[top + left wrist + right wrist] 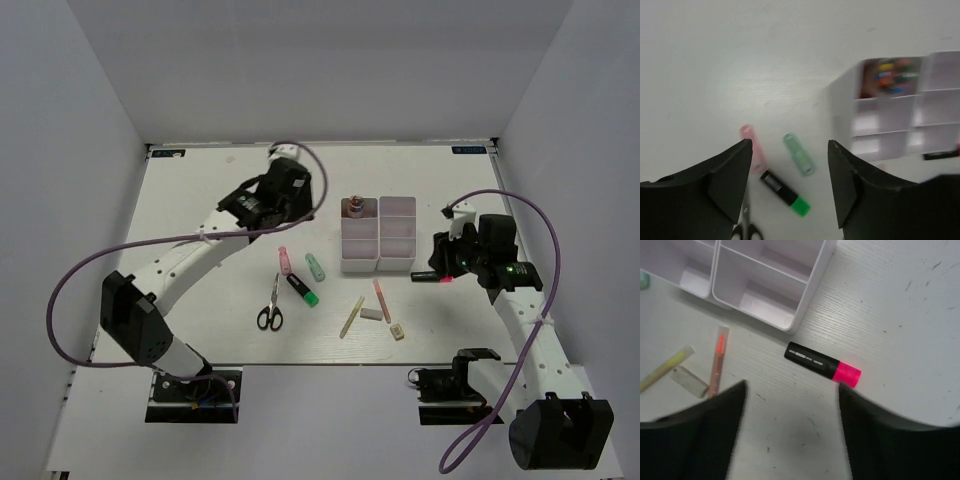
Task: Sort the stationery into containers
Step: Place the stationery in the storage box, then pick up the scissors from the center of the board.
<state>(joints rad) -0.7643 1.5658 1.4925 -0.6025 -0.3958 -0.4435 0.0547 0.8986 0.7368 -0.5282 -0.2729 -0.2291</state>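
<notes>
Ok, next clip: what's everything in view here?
bin block: 1, white, centre-right of the table
small items: several, mixed colours, far-left compartment
pink marker: 1, pink, left of bins
mint-green marker: 1, mint, beside the pink one
black-green marker: 1, black and green, nearer than those two
scissors: 1, black handles, left of black-green marker
pink stick: 1, pink, near side of bins
cream stick: 1, cream, left of pink stick
grey eraser: 1, grey, between the sticks
tan eraser: 1, tan, nearest
black-pink marker: 1, black and pink, right of bins
left gripper: open, above the markers
right gripper: open, by black-pink marker
</notes>
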